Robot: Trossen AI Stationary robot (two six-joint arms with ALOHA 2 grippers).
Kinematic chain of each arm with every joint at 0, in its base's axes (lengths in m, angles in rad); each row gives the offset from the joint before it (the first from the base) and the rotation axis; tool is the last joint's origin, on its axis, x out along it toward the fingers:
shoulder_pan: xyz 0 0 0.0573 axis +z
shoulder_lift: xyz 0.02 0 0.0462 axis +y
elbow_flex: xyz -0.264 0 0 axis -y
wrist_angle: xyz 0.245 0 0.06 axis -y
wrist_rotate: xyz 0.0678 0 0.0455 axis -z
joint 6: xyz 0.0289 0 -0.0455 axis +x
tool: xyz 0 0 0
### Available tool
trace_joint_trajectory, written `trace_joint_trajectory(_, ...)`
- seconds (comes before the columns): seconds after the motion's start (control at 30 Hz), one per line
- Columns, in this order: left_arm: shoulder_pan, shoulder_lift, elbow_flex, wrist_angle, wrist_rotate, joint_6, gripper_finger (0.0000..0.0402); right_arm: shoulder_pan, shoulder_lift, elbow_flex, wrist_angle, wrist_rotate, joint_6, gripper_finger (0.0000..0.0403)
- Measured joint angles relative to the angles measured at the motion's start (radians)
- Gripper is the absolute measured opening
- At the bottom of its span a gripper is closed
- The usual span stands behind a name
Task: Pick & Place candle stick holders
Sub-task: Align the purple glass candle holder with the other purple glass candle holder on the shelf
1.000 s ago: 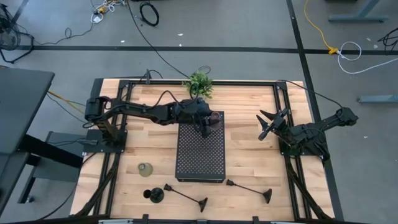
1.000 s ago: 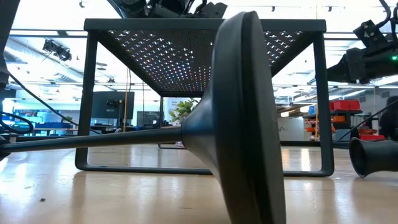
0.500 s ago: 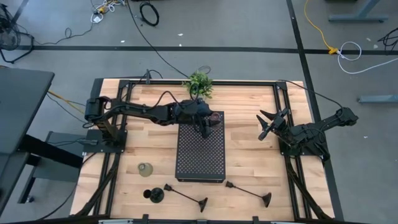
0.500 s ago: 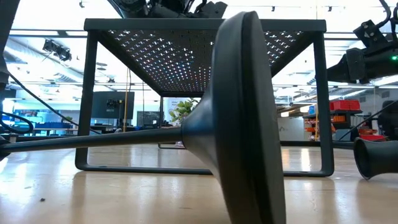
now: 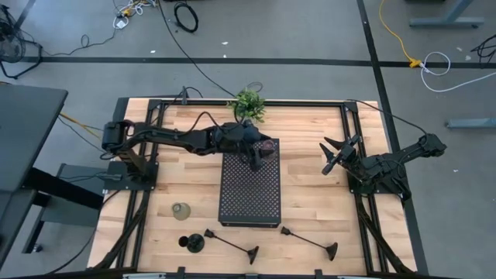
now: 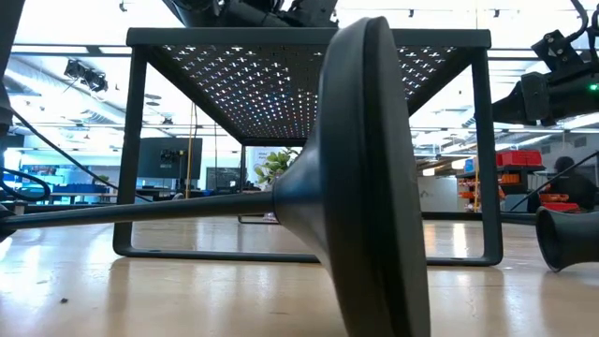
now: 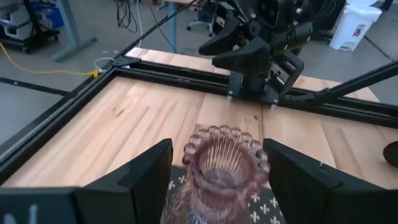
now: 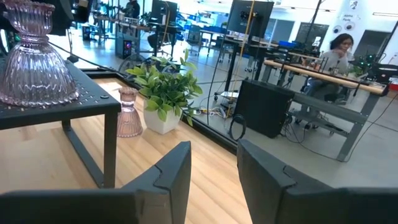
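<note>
High view, far left: olive-green glass cup (image 5: 181,210) upright on bare wood, well apart from the tray. Nearer the table's front edge, short black holder (image 5: 192,242), then a long-stemmed black holder (image 5: 232,244) lying flat beside it.

Centre: black perforated tray (image 5: 249,194), with the left gripper (image 5: 261,153) hanging over its far end, above a pinkish glass cup (image 5: 267,146); cup mostly masked there by the dark wrist. Clearer from the left wrist view: same cup upright on the tray between the spread fingers (image 7: 146,180), a sliver of gap on one side, the other side too tight to call touching or apart; lower part of the cup cut off by the frame edge.

Behind the tray, small potted plant (image 5: 247,103). Second pinkish cup (image 8: 129,112) caught only from the right wrist view, standing on the wood just beside the plant's white pot; not made out from overhead.

Right of the tray, second long-stemmed holder (image 5: 310,239) on its side.

Far right: right gripper (image 5: 335,155) over the table's right side, fingers parted, nothing between them.

Middle of the low view taken up by one toppled holder's round base (image 6: 365,178), stem trailing off left; another black holder (image 6: 566,239) clipped by the right edge; no telling one holder from another there.
</note>
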Motion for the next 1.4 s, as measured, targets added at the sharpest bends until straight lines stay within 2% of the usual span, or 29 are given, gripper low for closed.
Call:
trace_joint_trajectory(0.17,-0.002,-0.059,0.0,-0.062,0.003,0.016,0.0252,0.0,0.0,0.0,0.0,0.0,0.0,0.013)
trace_joint_trajectory(0.33,-0.002,-0.172,0.0,-0.279,-0.035,0.056,0.0252,0.0,0.0,0.0,0.0,0.0,0.0,0.013)
trace_joint_trajectory(0.47,-0.002,-0.259,0.001,-0.512,-0.124,0.065,0.0252,0.0,0.0,0.0,0.0,0.0,0.0,0.013)
trace_joint_trajectory(0.63,0.005,-0.319,-0.029,-0.755,-0.333,0.042,0.0252,0.0,0.0,0.0,0.0,0.0,0.0,0.013)
trace_joint_trajectory(0.77,0.041,-0.362,-0.145,-0.751,-0.404,-0.017,0.0252,0.0,0.0,0.0,0.0,0.001,0.0,0.013)
trace_joint_trajectory(1.03,0.168,-0.457,-0.407,-0.514,-0.4,-0.137,0.0252,0.0,0.0,0.0,0.002,-0.009,0.0,0.013)
trace_joint_trajectory(1.27,0.237,-0.467,-0.497,-0.439,-0.388,-0.186,0.0252,0.0,0.0,0.0,0.003,-0.026,0.0,0.013)
trace_joint_trajectory(1.4,0.249,-0.466,-0.534,-0.408,-0.437,-0.185,0.0252,0.0,0.0,0.0,0.003,-0.026,0.0,0.013)
